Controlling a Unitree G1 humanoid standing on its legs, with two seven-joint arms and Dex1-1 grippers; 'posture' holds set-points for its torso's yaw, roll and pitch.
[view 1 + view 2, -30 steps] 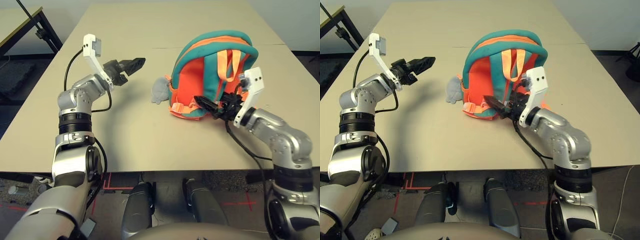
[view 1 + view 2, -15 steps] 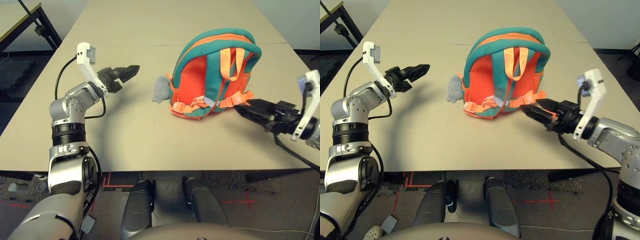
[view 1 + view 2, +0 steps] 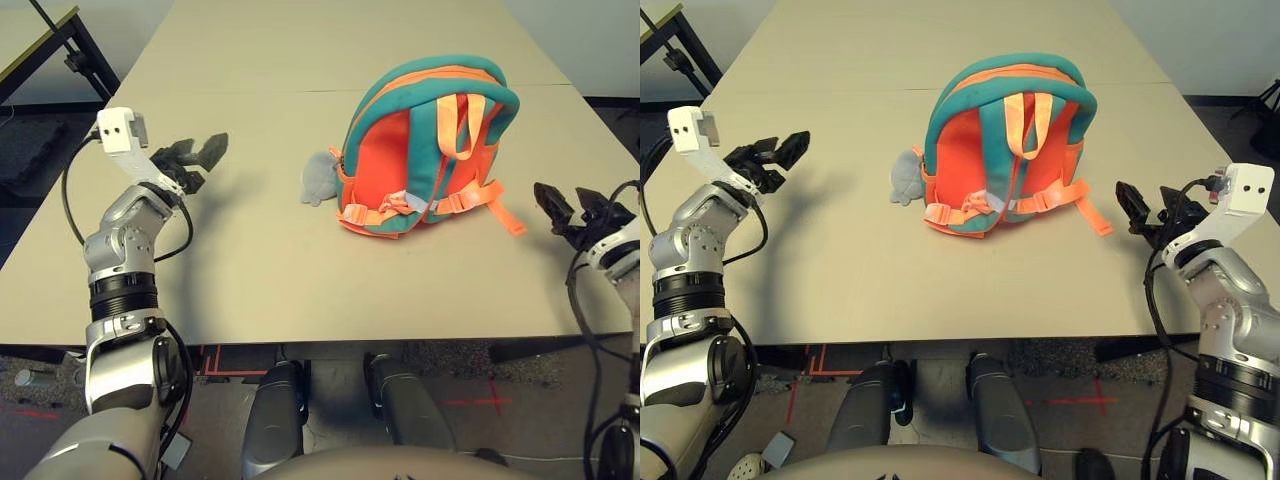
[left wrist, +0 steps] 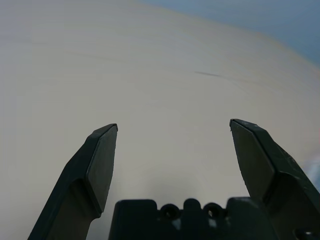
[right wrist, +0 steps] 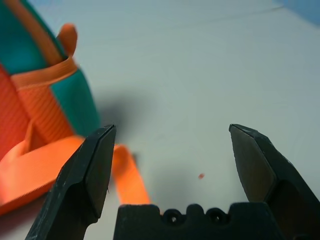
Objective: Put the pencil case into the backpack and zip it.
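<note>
— How do the jaws stand?
— Both spread wide, nothing between them. The left gripper has swung out toward the beige table's left edge; the right gripper has left the small teal-and-orange fabric backpack and now hangs near the right edge.
— And the backpack?
— It stays upright at mid-table, toward the right, one orange strap now trailing loose on the tabletop, grey plush charm at its left. I cannot see the pencil case.

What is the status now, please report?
Left tool open, empty. Right tool open, empty, beside the backpack. Backpack upright on table, plush charm at its side. Nothing in the way.
</note>
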